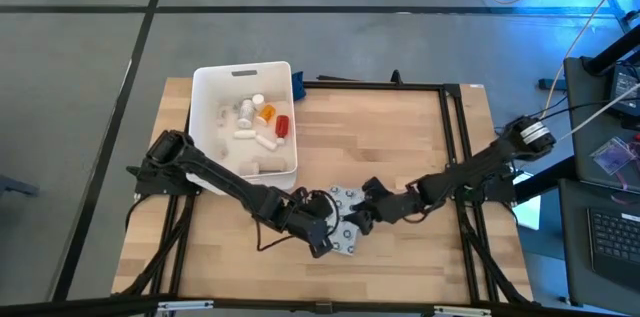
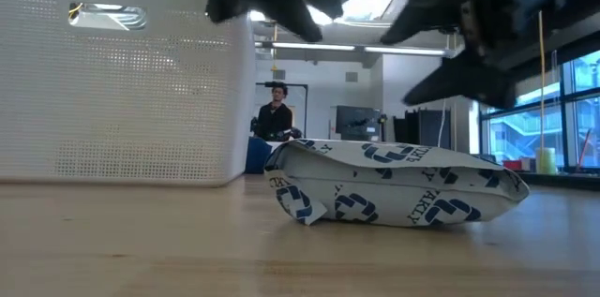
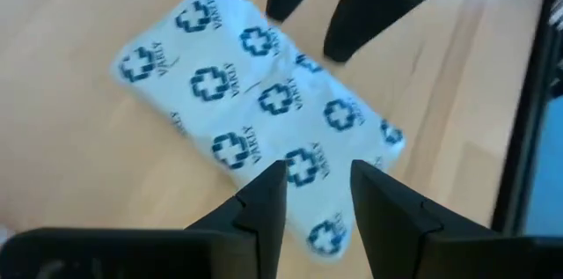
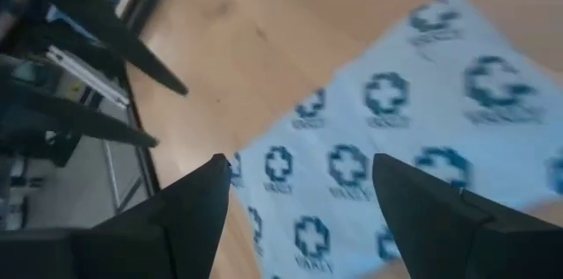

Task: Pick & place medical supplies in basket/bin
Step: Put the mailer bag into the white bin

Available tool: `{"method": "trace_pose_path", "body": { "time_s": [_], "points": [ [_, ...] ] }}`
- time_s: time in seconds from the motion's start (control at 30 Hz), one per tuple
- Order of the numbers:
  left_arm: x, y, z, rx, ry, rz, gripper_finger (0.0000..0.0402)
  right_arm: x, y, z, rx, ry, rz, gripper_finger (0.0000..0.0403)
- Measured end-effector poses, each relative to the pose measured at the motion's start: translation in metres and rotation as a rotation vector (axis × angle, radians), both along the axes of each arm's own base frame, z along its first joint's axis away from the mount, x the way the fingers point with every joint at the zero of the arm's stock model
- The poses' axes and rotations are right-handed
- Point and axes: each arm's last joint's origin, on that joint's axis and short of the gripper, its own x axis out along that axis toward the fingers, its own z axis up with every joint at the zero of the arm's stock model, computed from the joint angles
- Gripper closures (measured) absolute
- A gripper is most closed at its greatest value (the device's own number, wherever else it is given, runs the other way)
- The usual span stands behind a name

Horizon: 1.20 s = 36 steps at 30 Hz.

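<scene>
A flat white packet printed with blue crosses lies on the wooden table near its front middle; it also shows in the low view. My left gripper is open and hovers above the packet's near end. My right gripper is open and hovers above the packet from the right. In the low view both grippers, left and right, stand clear above the packet. The white bin at the far left holds white bottles, an orange pill bottle and a red bottle.
A blue cloth lies by the bin's far right corner. A black frame rail runs along the table's right side. Bare wood lies between the bin and that rail. A person sits in the room far behind the table.
</scene>
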Motion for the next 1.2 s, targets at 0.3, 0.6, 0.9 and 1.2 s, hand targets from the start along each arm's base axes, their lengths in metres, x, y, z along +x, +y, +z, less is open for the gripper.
{"method": "trace_pose_path", "body": {
  "time_s": [0.3,0.6,0.9,1.2],
  "points": [
    [-0.004,0.002,-0.038,-0.074,-0.066,0.067,0.0332,-0.028,0.009,-0.005,0.082,0.186,-0.144,0.0124],
    [-0.015,0.008,-0.065,-0.074,-0.050,0.161,0.0385,-0.028,0.021,-0.026,0.068,0.234,-0.158,0.0124],
    [-0.020,0.011,-0.079,-0.075,-0.051,0.187,0.0397,-0.021,0.024,-0.056,0.070,0.286,-0.262,0.0124],
    [-0.020,0.008,-0.076,-0.078,-0.092,0.214,0.0398,-0.016,0.027,-0.065,0.060,0.272,-0.270,0.0124]
  ]
}}
